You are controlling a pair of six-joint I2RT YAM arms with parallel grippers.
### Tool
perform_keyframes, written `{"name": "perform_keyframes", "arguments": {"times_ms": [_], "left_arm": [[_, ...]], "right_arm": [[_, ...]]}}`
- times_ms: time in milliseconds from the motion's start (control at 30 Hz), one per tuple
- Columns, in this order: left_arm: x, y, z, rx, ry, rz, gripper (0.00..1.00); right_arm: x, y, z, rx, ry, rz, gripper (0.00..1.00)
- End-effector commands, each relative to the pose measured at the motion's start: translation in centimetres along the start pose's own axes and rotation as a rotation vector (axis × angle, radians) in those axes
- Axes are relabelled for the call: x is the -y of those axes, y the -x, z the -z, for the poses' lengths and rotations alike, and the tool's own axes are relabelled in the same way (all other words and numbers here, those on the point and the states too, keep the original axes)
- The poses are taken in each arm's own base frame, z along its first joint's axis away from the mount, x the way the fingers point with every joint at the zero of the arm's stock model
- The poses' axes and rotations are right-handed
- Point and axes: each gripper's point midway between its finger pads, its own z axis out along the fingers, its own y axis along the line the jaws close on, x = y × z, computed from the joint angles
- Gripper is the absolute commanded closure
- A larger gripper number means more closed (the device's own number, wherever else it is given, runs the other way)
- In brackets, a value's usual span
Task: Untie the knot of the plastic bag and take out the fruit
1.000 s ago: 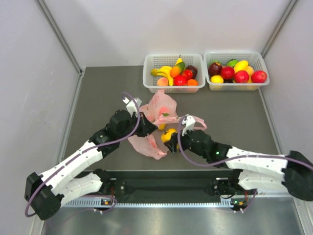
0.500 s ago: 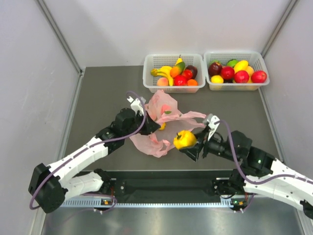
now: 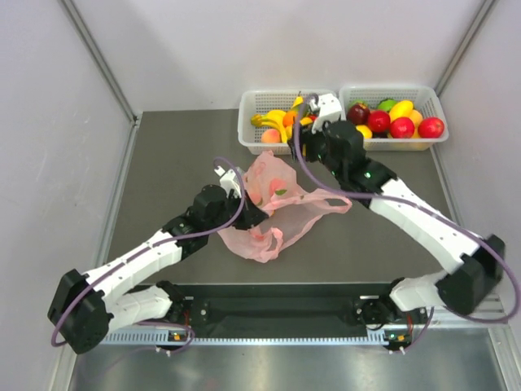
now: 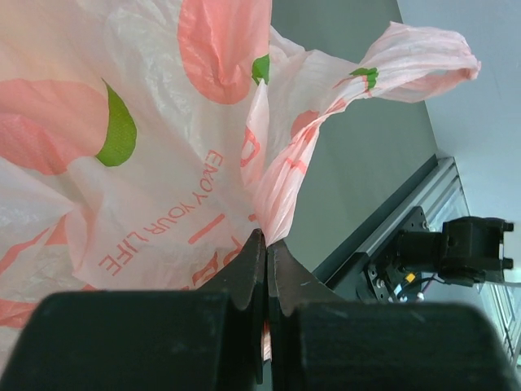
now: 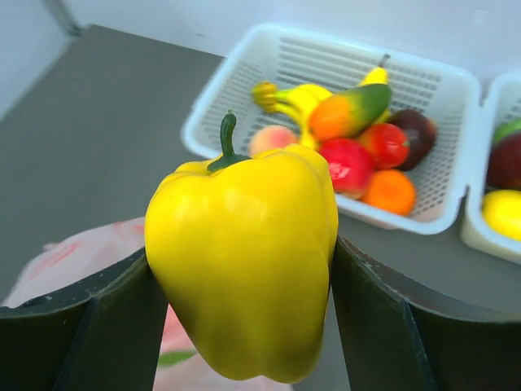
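One yellow pepper in the right jaws, pink bag pinched in the left

Reaches with the right arm far across the dark grey counter, wrist just short of the front rim of the left white slotted plastic basket. Holds the right jaws spread wide and pressed against both flanks of a glossy yellow toy bell pepper, green stem pointing up, lifted clear of the counter. Shows, past the pepper in the right wrist view, that basket's mixed toy fruit: bananas, a peach, red, orange and dark pieces. Shows beside it a second white basket with red, yellow and green fruit.

Stretches the left arm diagonally toward the middle of the counter. Keeps the left jaws closed to a sliver on a fold of the thin translucent pink plastic bag, printed with peaches, green leaves and lettering. Leaves the bag slumped and crumpled on the counter between the two arms, its back edge close to the left basket, with one handle loop lying loose toward the right. Cannot tell whether more fruit sits inside, since the printed film hides it.
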Motion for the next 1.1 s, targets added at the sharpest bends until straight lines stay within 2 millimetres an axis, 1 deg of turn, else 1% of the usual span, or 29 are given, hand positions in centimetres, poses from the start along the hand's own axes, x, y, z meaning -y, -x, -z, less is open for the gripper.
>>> {"name": "perform_keyframes", "arguments": {"times_ms": [0, 33, 67, 100, 133, 167, 200, 267, 300, 367, 400, 467, 500, 567, 600, 667, 700, 767, 800, 867, 900, 933, 1033, 1067], "left_arm": [[1.5, 0.8, -0.2, 0.031, -0.076, -0.016, 1.0], [1.5, 0.8, -0.2, 0.032, -0.077, -0.015, 1.0], [1.6, 0.9, -0.2, 0.035, -0.081, -0.016, 1.0], [1.7, 1.0, -0.1, 0.037, -0.088, -0.016, 1.0], [1.8, 1.0, -0.1, 0.039, -0.091, -0.014, 1.0], [1.9, 1.0, -0.1, 0.039, -0.095, -0.014, 1.0], [2.1, 1.2, 0.0, 0.043, -0.103, -0.015, 1.0], [2.2, 1.2, 0.0, 0.045, -0.106, -0.014, 1.0], [2.3, 1.4, 0.1, 0.05, -0.109, -0.016, 1.0], [2.4, 1.5, 0.2, 0.054, -0.112, -0.021, 1.0], [2.4, 1.6, 0.4, 0.058, -0.109, -0.023, 1.0], [2.5, 1.7, 0.5, 0.065, -0.111, -0.027, 1.0], [2.5, 1.7, 0.5, 0.067, -0.111, -0.025, 1.0], [2.8, 1.8, 0.6, 0.067, -0.122, -0.028, 1.0], [2.7, 1.7, 0.6, 0.065, -0.121, -0.027, 1.0], [2.8, 1.7, 0.6, 0.065, -0.127, -0.028, 1.0], [2.7, 1.7, 0.6, 0.064, -0.123, -0.029, 1.0], [2.8, 1.7, 0.7, 0.066, -0.126, -0.031, 1.0], [2.7, 1.7, 0.7, 0.066, -0.121, -0.03, 1.0], [2.6, 1.7, 0.8, 0.067, -0.12, -0.03, 1.0], [2.6, 1.6, 0.9, 0.068, -0.117, -0.031, 1.0], [2.5, 1.6, 0.9, 0.067, -0.113, -0.03, 1.0], [2.5, 1.7, 0.9, 0.072, -0.108, -0.036, 1.0], [2.5, 1.7, 1.0, 0.073, -0.109, -0.033, 1.0]], "right_arm": [[2.6, 4.1, -4.5, 0.095, -0.069, 0.012, 1.0], [2.6, 4.1, -5.8, 0.091, -0.048, 0.018, 1.0], [3.6, 3.9, -7.2, 0.08, -0.06, 0.019, 1.0], [3.6, 3.4, -9.8, 0.059, -0.051, 0.022, 1.0], [3.3, 3.2, -11.1, 0.049, -0.018, 0.036, 1.0], [3.6, 2.4, -12.4, 0.018, -0.02, 0.046, 1.0], [3.4, 2.1, -14.8, 0.004, -0.013, 0.056, 1.0], [3.2, 0.8, -17.0, -0.038, -0.002, 0.074, 1.0], [3.0, 0.2, -19.0, -0.046, 0.002, 0.074, 1.0], [2.8, -0.7, -20.7, -0.054, 0.013, 0.111, 1.0], [2.9, -1.4, -22.2, -0.061, 0.01, 0.115, 1.0], [3.3, -2.0, -23.5, -0.065, -0.013, 0.119, 1.0], [3.4, -2.6, -24.6, -0.072, -0.016, 0.119, 1.0], [3.4, -3.2, -25.6, -0.078, -0.011, 0.123, 0.99], [3.4, -3.7, -26.5, -0.078, -0.011, 0.123, 0.93], [3.3, -4.3, -27.2, -0.086, 0.0, 0.127, 0.81], [3.4, -4.5, -27.8, -0.083, -0.002, 0.127, 0.65], [3.5, -4.9, -28.3, -0.089, -0.007, 0.118, 0.41], [3.7, -5.2, -28.6, -0.09, -0.014, 0.113, 0.22], [4.0, -5.2, -28.9, -0.085, -0.031, 0.109, 0.09], [3.9, -5.1, -28.9, -0.082, -0.033, 0.108, 0.01], [4.0, -4.7, -28.8, -0.074, -0.036, 0.106, 0.0], [3.9, -2.1, -27.6, -0.034, -0.038, 0.1, 0.0], [3.9, 0.2, -26.3, 0.002, -0.04, 0.096, 0.0]]}}
